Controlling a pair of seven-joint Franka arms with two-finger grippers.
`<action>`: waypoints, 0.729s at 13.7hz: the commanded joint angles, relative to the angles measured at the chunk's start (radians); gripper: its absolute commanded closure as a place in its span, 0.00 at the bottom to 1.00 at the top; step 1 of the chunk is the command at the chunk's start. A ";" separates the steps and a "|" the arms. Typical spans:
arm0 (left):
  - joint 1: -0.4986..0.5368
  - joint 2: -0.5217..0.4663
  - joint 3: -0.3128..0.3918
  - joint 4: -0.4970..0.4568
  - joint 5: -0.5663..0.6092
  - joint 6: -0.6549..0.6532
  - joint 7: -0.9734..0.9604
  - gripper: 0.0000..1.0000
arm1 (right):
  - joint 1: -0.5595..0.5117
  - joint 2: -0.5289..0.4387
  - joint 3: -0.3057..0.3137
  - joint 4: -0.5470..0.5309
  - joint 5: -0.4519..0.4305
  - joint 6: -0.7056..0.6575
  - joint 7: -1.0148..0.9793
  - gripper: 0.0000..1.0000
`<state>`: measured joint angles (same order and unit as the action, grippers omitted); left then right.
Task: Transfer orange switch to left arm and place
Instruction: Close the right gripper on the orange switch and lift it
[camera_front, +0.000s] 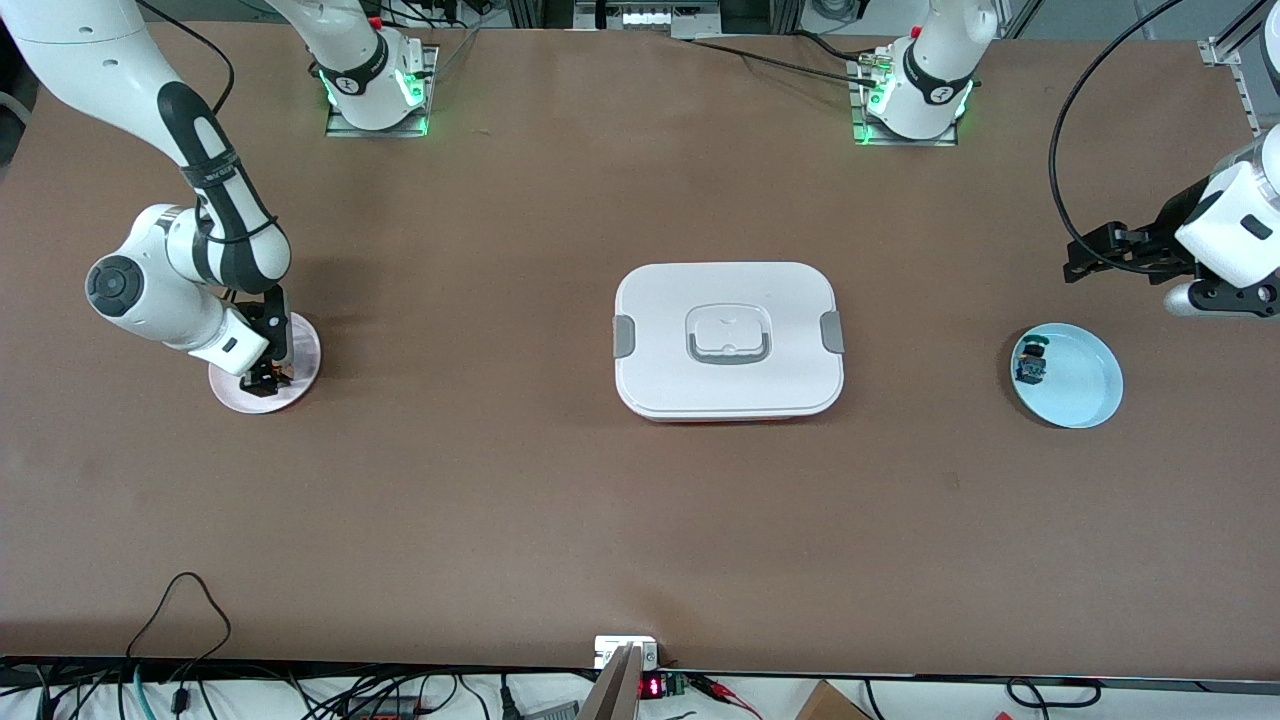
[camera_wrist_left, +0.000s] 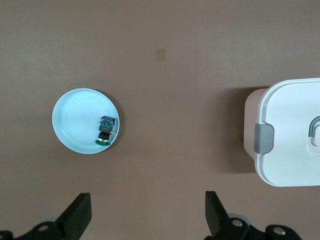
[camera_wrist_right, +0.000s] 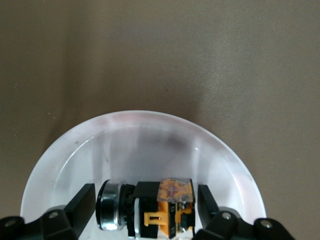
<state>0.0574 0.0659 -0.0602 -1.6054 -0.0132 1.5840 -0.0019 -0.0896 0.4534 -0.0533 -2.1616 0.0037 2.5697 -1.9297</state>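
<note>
The orange switch (camera_front: 271, 380) lies on its side on a pale pink plate (camera_front: 303, 345) at the right arm's end of the table. In the right wrist view the switch (camera_wrist_right: 165, 210) shows a black body, orange clips and a metal cap. My right gripper (camera_front: 267, 386) is down on the plate (camera_wrist_right: 150, 140). It is open (camera_wrist_right: 146, 200), one finger on each side of the switch with narrow gaps. My left gripper (camera_front: 1080, 255) is open and empty (camera_wrist_left: 148, 205), up over bare table by the blue plate. The white box (camera_front: 728, 340) sits mid-table.
A light blue plate (camera_front: 1085, 385) holding a small blue/teal component (camera_front: 1031, 365) lies at the left arm's end, also in the left wrist view (camera_wrist_left: 75, 120), component (camera_wrist_left: 105, 129). The box's edge with a grey clip (camera_wrist_left: 264, 137) shows there too. Cables run along the front edge.
</note>
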 joint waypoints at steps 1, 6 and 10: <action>0.004 0.003 -0.003 0.012 -0.011 -0.009 0.019 0.00 | -0.015 -0.012 0.013 -0.017 0.021 0.021 -0.031 0.27; 0.004 0.003 -0.003 0.010 -0.011 -0.009 0.019 0.00 | -0.015 -0.015 0.013 -0.015 0.021 0.020 -0.034 0.93; 0.004 0.002 -0.003 0.012 -0.011 -0.012 0.017 0.00 | -0.012 -0.024 0.023 -0.007 0.021 0.012 -0.034 1.00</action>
<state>0.0574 0.0659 -0.0602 -1.6054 -0.0132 1.5840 -0.0019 -0.0900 0.4516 -0.0460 -2.1606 0.0039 2.5748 -1.9308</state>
